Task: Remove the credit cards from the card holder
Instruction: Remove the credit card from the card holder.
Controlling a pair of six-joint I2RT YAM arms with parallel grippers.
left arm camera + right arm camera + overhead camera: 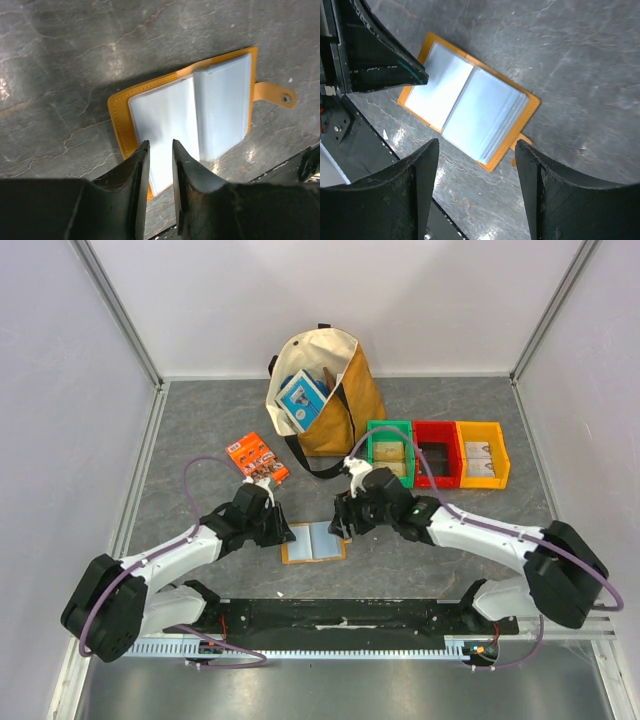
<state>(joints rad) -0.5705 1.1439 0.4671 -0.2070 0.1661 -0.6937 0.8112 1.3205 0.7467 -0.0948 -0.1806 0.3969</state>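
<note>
The card holder (313, 542) lies open and flat on the grey table, orange-tan outside with pale blue-grey pockets facing up. It also shows in the left wrist view (200, 115), with its closing tab (277, 95), and in the right wrist view (470, 105). No credit cards show; any in the pockets are hidden. My left gripper (285, 533) hovers at the holder's left page, jaws only narrowly apart with nothing between them (160, 142). My right gripper (342, 525) is wide open and empty just above the holder's right edge (476, 145).
A canvas tote bag (325, 390) holding a blue-and-white box (302, 400) stands at the back. An orange printed packet (256, 458) lies behind the left arm. Green (390, 452), red (436, 452) and yellow (482, 452) bins sit at the right. A black rail (340, 618) runs along the near edge.
</note>
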